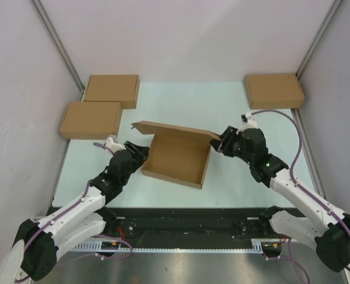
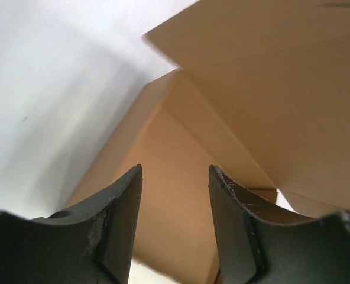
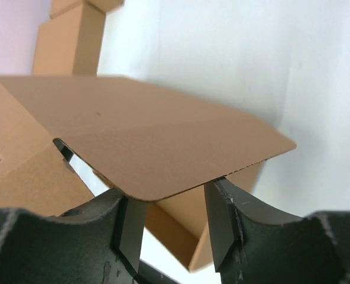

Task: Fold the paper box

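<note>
The paper box (image 1: 178, 158) lies in the middle of the table as a shallow open tray. Its lid flap (image 1: 175, 128) is raised along the far side. My left gripper (image 1: 142, 152) sits at the tray's left wall, open. In the left wrist view the brown wall (image 2: 175, 195) fills the gap ahead of my left gripper (image 2: 175, 168), with nothing pinched. My right gripper (image 1: 217, 144) is at the lid's right corner. In the right wrist view the flap's rounded corner (image 3: 163, 142) lies over the tips of my right gripper (image 3: 169, 192), which is open.
Two flat brown boxes (image 1: 111, 90) (image 1: 91, 119) sit at the back left and a third (image 1: 274, 90) at the back right. White walls enclose the table on three sides. The arms' black base rail (image 1: 187, 228) runs along the near edge.
</note>
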